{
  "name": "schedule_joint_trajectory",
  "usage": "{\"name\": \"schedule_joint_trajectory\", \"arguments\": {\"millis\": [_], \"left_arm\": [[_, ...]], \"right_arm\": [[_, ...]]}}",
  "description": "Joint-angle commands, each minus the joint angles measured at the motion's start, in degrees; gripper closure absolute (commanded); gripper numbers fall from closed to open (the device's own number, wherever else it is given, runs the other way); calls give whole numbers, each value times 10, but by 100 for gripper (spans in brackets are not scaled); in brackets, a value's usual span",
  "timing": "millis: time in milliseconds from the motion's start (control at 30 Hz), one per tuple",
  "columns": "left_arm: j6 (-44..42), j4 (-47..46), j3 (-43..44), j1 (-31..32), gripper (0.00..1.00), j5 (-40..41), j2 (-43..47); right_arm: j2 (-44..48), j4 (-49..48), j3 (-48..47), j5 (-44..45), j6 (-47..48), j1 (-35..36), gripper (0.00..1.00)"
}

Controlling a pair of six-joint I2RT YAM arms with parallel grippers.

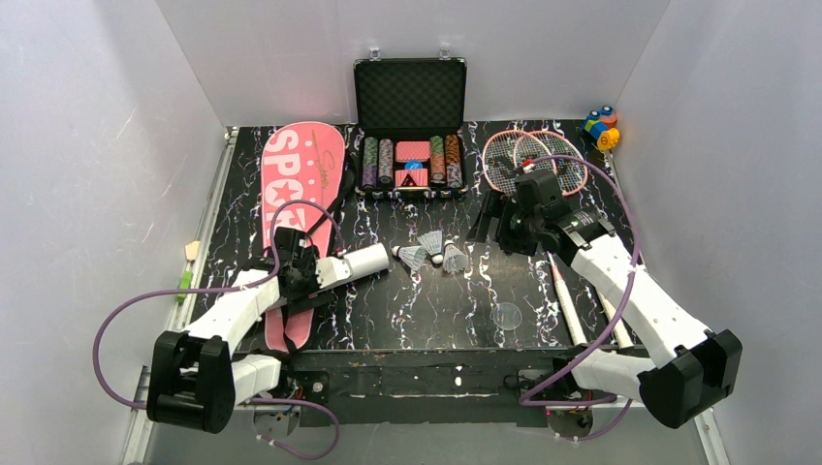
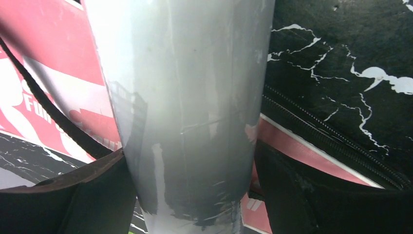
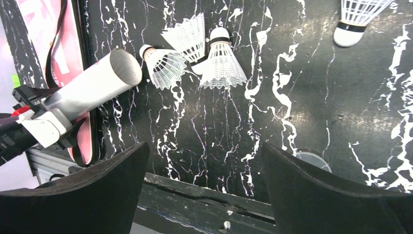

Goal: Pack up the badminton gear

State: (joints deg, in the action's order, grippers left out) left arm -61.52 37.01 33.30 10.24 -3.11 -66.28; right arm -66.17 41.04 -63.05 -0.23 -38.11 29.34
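My left gripper (image 1: 312, 269) is closing on the long white tube (image 1: 361, 261), which lies across the lower part of the pink "SPORT" cover (image 1: 300, 179). In the left wrist view the tube (image 2: 190, 97) fills the gap between the fingers (image 2: 73, 195). Three white shuttlecocks (image 1: 432, 250) lie just past the tube's open end, and they also show in the right wrist view (image 3: 195, 53). A further shuttlecock (image 3: 358, 14) lies apart from them. My right gripper (image 1: 491, 229) is open and empty above the table, near the two pink rackets (image 1: 523, 160). Its wrist view (image 3: 204, 151) shows bare table between the fingers.
An open black case of poker chips (image 1: 409, 126) stands at the back middle. A small multicoloured toy (image 1: 601, 126) sits in the back right corner. A clear round lid (image 1: 506, 317) lies near the front edge. The racket handles (image 1: 567, 300) run toward the right arm's base.
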Motion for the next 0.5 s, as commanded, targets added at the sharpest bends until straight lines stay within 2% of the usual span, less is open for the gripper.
{"name": "schedule_joint_trajectory", "arguments": {"millis": [0, 200, 467], "left_arm": [[-20, -60, -22, -3, 23, 20, 13], [16, -47, 7, -3, 45, -4, 44], [74, 59, 63, -5, 45, -74, 128]], "right_arm": [[-14, -42, 5, -29, -22, 10, 7], [-51, -81, 7, -37, -52, 47, 9], [-131, -208, 35, -90, -123, 74, 14]]}}
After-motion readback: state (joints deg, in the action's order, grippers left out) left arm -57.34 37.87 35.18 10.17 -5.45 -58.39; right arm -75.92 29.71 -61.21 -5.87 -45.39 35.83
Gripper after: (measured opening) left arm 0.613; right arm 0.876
